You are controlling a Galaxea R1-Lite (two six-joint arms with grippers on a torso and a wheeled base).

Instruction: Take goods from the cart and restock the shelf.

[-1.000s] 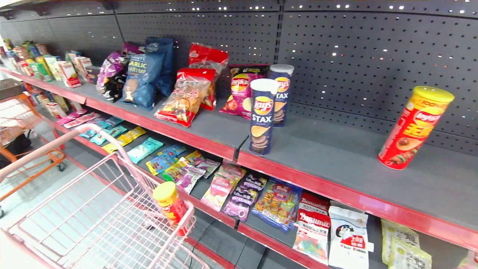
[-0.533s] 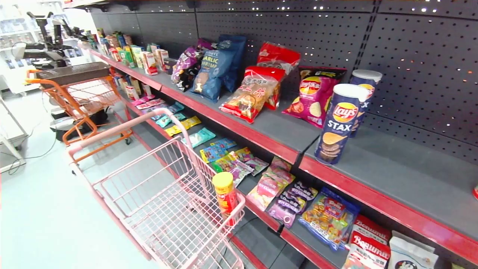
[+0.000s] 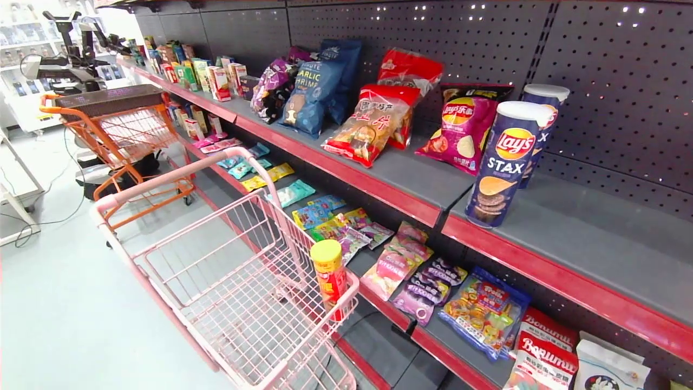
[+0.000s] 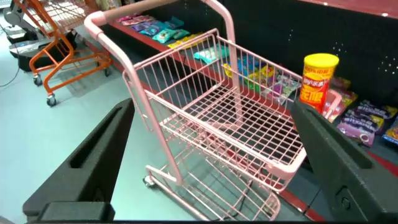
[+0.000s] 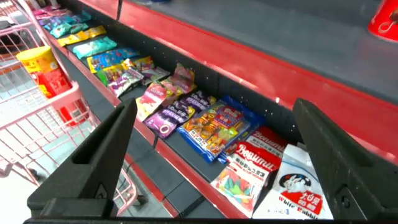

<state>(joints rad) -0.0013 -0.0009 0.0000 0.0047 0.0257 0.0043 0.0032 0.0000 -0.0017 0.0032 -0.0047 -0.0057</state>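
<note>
A red can with a yellow lid (image 3: pixel 330 273) stands upright in the front corner of the pink cart (image 3: pixel 103 205), beside the shelf. In the left wrist view that can (image 4: pixel 317 78) sits at the far corner of the cart's wire basket (image 4: pixel 249 124), and my left gripper (image 4: pixel 211 109) hangs open above the basket, holding nothing. My right gripper (image 5: pixel 214 109) is open over the lower shelf's snack packets (image 5: pixel 211 127), with the can (image 5: pixel 43 71) off to one side. The upper shelf (image 3: pixel 568 227) has bare grey room to the right of two dark blue cans (image 3: pixel 501 162).
Chip bags (image 3: pixel 368 127) and boxes fill the upper shelf's left part. Another red can (image 5: pixel 384 18) stands on the upper shelf. Flat packets (image 3: pixel 482 311) line the lower shelf. An orange cart (image 3: pixel 124 130) stands behind the pink one on the open grey floor (image 3: pixel 65 303).
The head camera has swung left, so the red can on the upper shelf has left its view and more floor and the orange cart show. Nothing else has visibly moved.
</note>
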